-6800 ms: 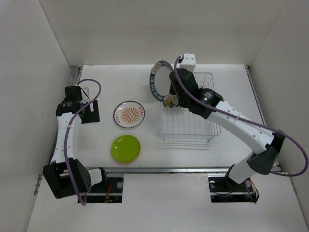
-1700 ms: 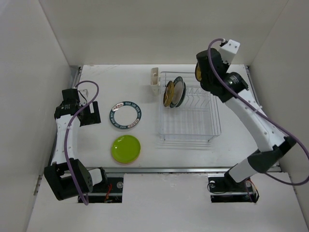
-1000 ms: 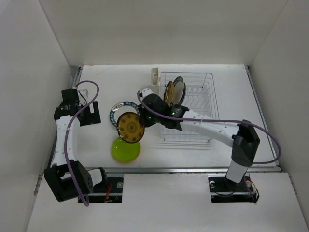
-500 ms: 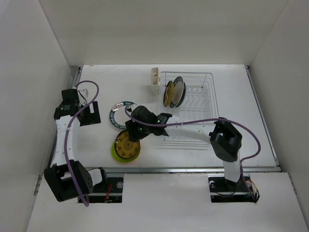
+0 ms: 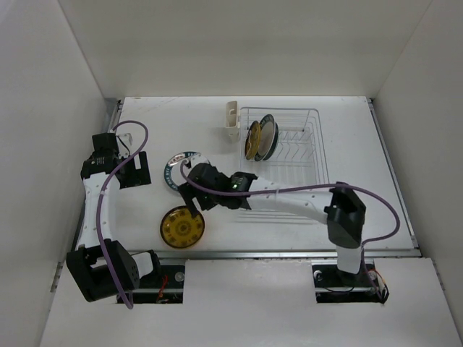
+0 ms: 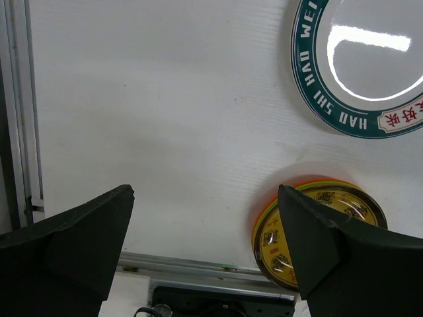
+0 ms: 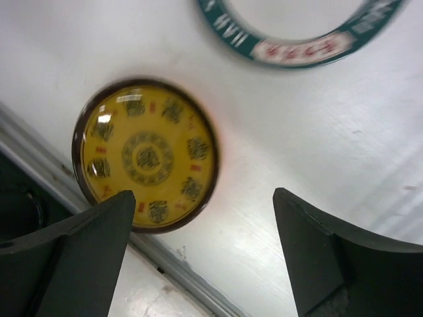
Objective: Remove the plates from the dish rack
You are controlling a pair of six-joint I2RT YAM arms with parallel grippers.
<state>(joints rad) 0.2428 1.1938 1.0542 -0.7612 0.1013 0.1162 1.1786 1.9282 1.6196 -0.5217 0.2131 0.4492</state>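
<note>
The right pincer (image 5: 192, 192) hangs with its jaws wide apart and nothing between them, its arm stretched low across the white table (image 5: 159, 123) from the right side. Just below it, toward the table's near edge, lies the round amber-yellow patterned plate (image 5: 181, 227) with a dark rim, flat and face up. A second ago that plate was clamped in these jaws, tilted above the other plate. Half a second ago it sat under the pincer with lime green showing around it. Now it is let go, and the pincer has drawn back from it a little. From overhead it covers whatever is beneath it. The left wrist view shows thin orange and lime-green rims (image 6: 258, 221) peeping out under its edge, so it rests on top of a stack.

Just beyond the right pincer, on its far side, the round white plate with a dark teal lettered rim (image 5: 173, 160) lies flat on the table. The arm hides part of it, and it is where it was before.

Off to the pincer's right and farther back stands the rectangular clear wire dish rack (image 5: 318, 173). Three plates still stand on edge in its far left part, a second amber plate (image 5: 252, 141) with a teal-rimmed plate (image 5: 267, 134) and another right beside it. A small cream utensil cup (image 5: 231, 120) sits at the rack's outer far-left corner.

The left pincer (image 5: 134, 170), well to the left of the right one, holds its jaws spread and empty over bare table and has not moved.
</note>
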